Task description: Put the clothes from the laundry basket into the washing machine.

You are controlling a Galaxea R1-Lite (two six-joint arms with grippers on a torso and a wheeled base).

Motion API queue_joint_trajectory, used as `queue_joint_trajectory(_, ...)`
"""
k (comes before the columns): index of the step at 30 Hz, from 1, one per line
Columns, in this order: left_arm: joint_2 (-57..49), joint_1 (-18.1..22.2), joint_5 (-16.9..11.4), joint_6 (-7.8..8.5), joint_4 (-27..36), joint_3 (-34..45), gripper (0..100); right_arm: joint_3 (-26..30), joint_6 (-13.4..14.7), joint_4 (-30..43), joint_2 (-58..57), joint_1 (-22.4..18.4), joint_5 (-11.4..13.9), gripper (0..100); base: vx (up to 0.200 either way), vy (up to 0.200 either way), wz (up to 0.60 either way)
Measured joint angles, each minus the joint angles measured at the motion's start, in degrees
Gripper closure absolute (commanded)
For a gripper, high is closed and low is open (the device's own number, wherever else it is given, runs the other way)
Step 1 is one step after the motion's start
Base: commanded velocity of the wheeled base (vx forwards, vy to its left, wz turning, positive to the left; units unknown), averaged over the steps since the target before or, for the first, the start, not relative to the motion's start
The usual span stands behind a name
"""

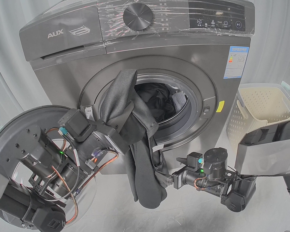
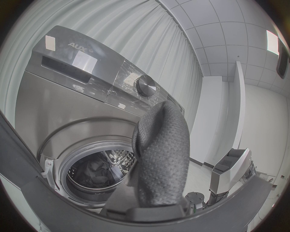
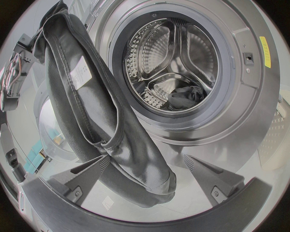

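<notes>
Item: dark grey knit garment [image 1: 140,157] — long, limp, folded double, with a white care label showing. Location: hanging outside the grey front-loading washing machine [image 1: 76,74], at 9 o'clock of its open port. My left pincer [image 1: 120,139] is clenched on the upper part. My right pincer [image 1: 164,179], released, touches the lower folds. Progress: dark clothes [image 1: 157,102] lie in the drum; this piece remains. Cream perforated laundry basket [image 1: 266,102] at 3 o'clock — bottom hidden.

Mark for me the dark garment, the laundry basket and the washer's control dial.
dark garment [image 1: 144,178]: head view, hanging lower part.
laundry basket [image 1: 237,123]: head view, perforated side wall.
control dial [image 1: 137,15]: head view, centre of the knob.
</notes>
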Motion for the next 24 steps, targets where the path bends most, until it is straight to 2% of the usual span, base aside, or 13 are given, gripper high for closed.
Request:
queue_joint_trajectory(7, 0.0, 0.0, 0.0, 0.00, 0.0, 0.2, 100, -1.1, -0.7, -0.1, 1.6, 0.9, -1.6, 0, 0.000, 0.000, 0.00)
queue_joint_trajectory(13, 0.0, 0.1, 0.0, 0.00, 0.0, 0.2, 100, -1.5, -0.7, 0.0, 2.4, 2.0, -1.8, 0, 0.000, 0.000, 0.00)
queue_joint_trajectory(23, 0.0, 0.0, 0.1, -0.02, 0.0, 0.5, 100, -6.2, -0.8, -0.2, 4.3, 2.3, -4.3, 0, 0.000, 0.000, 0.00)
queue_joint_trajectory(24, -0.1, 0.1, 0.0, -0.02, 0.0, 0.5, 100, -6.4, -0.8, -0.3, 4.4, 2.2, -4.4, 100, 0.000, 0.000, 0.00)
